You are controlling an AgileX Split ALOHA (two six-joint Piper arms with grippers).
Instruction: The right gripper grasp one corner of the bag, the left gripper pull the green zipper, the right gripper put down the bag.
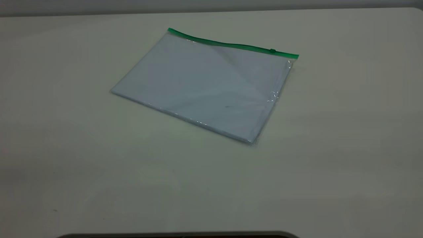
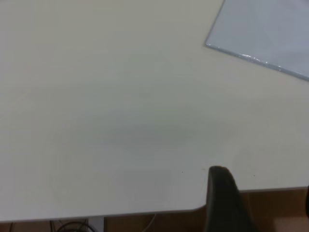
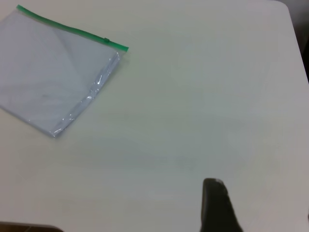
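The bag lies flat on the white table, clear plastic with white sheets inside. The green zipper runs along its far edge, with the slider tab near the right-hand corner. Neither gripper shows in the exterior view. In the left wrist view the left gripper is open and empty over the table's edge, far from a plain corner of the bag. In the right wrist view the right gripper is open and empty, well away from the bag, zipper and green corner.
The table is bare around the bag. Its edge shows in the left wrist view, with brown floor and cables beyond. A rounded table corner shows in the right wrist view.
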